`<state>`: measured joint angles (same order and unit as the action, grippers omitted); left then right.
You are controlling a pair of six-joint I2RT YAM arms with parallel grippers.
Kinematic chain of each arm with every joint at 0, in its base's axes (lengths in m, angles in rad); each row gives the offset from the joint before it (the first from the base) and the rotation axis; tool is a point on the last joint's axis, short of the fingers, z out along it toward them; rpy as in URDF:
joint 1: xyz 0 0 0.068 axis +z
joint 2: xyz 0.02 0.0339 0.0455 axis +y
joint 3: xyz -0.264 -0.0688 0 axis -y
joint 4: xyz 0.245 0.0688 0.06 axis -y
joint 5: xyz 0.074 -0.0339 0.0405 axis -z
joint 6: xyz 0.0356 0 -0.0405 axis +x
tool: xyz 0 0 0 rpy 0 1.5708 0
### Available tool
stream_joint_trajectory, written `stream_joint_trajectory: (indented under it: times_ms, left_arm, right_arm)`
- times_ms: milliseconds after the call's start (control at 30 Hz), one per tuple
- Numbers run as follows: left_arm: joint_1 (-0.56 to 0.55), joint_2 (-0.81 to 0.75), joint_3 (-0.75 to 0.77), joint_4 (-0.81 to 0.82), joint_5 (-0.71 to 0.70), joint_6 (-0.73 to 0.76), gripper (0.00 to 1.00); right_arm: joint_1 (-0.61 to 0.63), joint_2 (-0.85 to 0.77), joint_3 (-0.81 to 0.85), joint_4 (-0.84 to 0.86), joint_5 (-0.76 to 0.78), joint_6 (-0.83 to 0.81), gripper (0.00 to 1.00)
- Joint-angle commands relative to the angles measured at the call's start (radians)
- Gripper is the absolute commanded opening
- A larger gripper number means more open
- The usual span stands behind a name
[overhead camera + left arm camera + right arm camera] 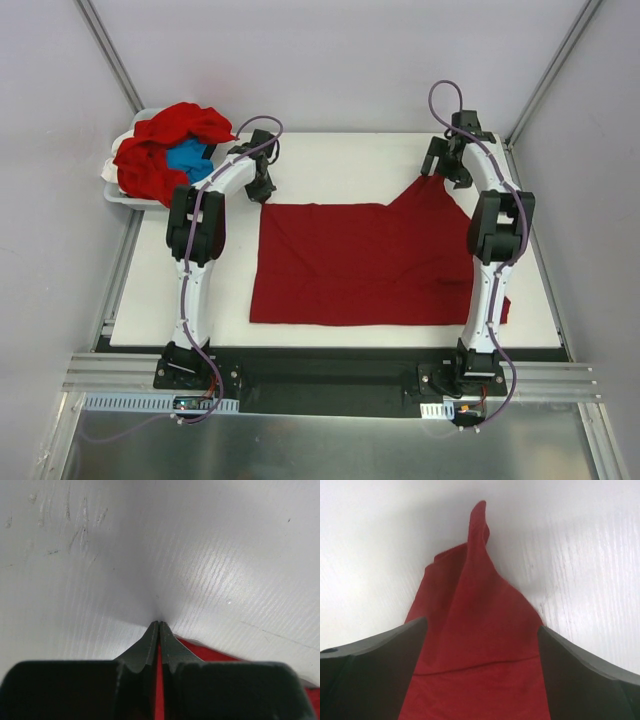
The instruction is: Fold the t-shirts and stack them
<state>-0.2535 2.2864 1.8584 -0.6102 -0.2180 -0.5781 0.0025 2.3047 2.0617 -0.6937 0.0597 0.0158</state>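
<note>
Top view: red shirt [350, 265] lies flat mid-table, long axis left to right. Left gripper [262, 188] sits at its far-left corner, right gripper [445, 168] at its far-right corner.
Left wrist: jaws pressed together, shirt edge beneath; whether it is pinched is unclear.
Right wrist: jaws spread wide, straddling a peaked fold of the shirt.

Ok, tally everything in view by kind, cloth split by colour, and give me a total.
white bin: 1
red t-shirt, spread flat: 1
red heap in that bin, shirts in it uncountable: 1
blue t-shirt, in the heap: 1
grippers: 2 (left gripper, right gripper)
Total: 6
</note>
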Motion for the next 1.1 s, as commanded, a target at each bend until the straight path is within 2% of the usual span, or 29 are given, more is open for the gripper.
stream_joint_trajectory:
  times_ms: [0,133,267,333,367,467,533,733,800,900,967,1067]
  left_arm:
    - [0.007,0.027,0.002,-0.028,-0.003,0.009,0.0]
    - [0.007,0.021,0.007,-0.025,0.008,0.012,0.0]
    - [0.007,0.007,-0.01,-0.025,0.019,0.017,0.0]
    - [0.007,0.004,-0.013,-0.025,0.017,0.024,0.0]
    - [0.007,0.001,-0.018,-0.025,0.013,0.026,0.0]
    - [0.007,-0.005,-0.018,-0.026,0.012,0.029,0.0]
    - [0.007,-0.007,-0.018,-0.023,0.019,0.027,0.0]
    - [0.007,-0.011,-0.011,-0.019,0.04,0.041,0.0]
    - [0.007,-0.016,-0.018,-0.019,0.045,0.044,0.0]
    - [0.007,-0.024,-0.028,-0.011,0.048,0.044,0.0]
    - [0.007,-0.021,-0.033,-0.008,0.052,0.046,0.0]
    - [0.007,-0.016,-0.03,0.0,0.065,0.044,0.0]
  right_arm:
    - [0.002,0.038,0.089,0.01,-0.008,-0.01,0.96]
    - [0.002,0.085,0.136,0.014,0.008,-0.01,0.99]
    - [0.001,0.101,0.166,0.049,0.076,-0.01,0.95]
    - [-0.001,0.11,0.185,0.046,0.104,-0.001,0.89]
    - [0.001,0.113,0.204,0.037,0.071,0.006,0.82]
    - [0.001,0.111,0.178,0.031,0.016,0.026,0.71]
    - [0.001,0.111,0.166,0.026,-0.001,0.033,0.69]
    - [0.014,-0.008,0.208,-0.012,0.048,-0.01,0.81]
    - [0.02,-0.088,0.227,-0.032,0.042,-0.039,0.89]
    - [0.053,-0.21,0.094,0.043,0.035,-0.05,0.93]
    - [0.07,-0.223,0.042,0.108,-0.03,-0.039,0.93]
    - [0.106,-0.118,0.086,0.06,-0.046,-0.022,0.93]
